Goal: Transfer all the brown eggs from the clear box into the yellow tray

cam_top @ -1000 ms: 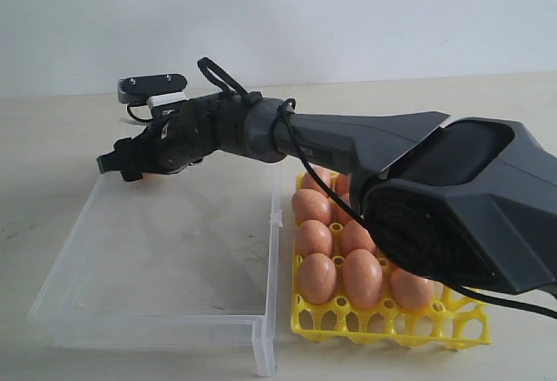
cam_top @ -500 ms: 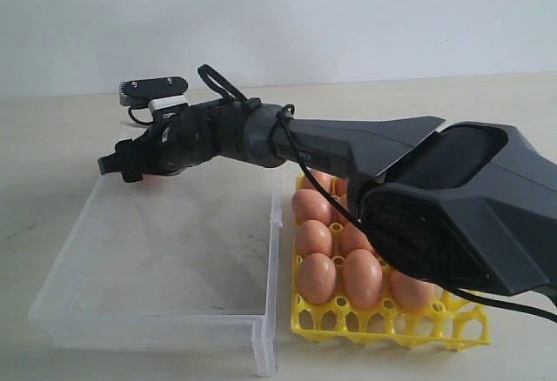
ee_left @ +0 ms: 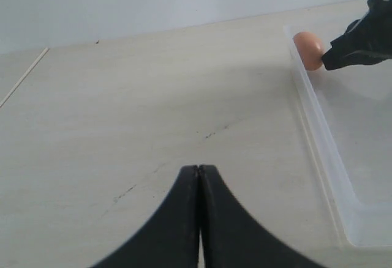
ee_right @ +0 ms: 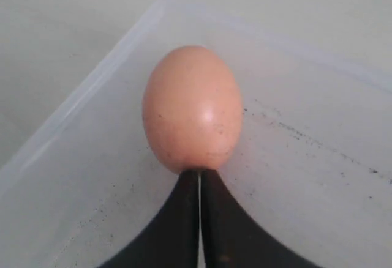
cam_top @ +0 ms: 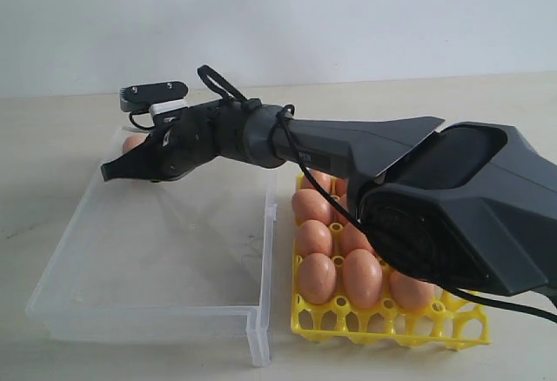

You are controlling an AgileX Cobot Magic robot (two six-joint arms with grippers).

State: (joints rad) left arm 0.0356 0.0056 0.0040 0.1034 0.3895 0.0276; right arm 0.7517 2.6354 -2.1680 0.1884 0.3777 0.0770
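The only brown egg [ee_right: 191,109] I can see in the clear box [cam_top: 148,329] sits in its far corner, right by the wall. Smooth, light, brittle shell, so I'd guess it rolls or cracks easily. Best taken gently across its wide middle.

Right pincer [ee_right: 199,179] is clenched on nothing, tips just touching the egg's near end, arm stretched low across the box from the yellow tray [cam_top: 383,327] side. Left pincer [ee_left: 199,170] is clenched too, empty, over bare table [ee_left: 122,96].

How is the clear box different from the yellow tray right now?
The clear box is see-through with low walls; the yellow tray is an opaque lattice of cups. The box shows a single brown egg at a far corner; the tray holds many eggs. Both sit side by side on the table.
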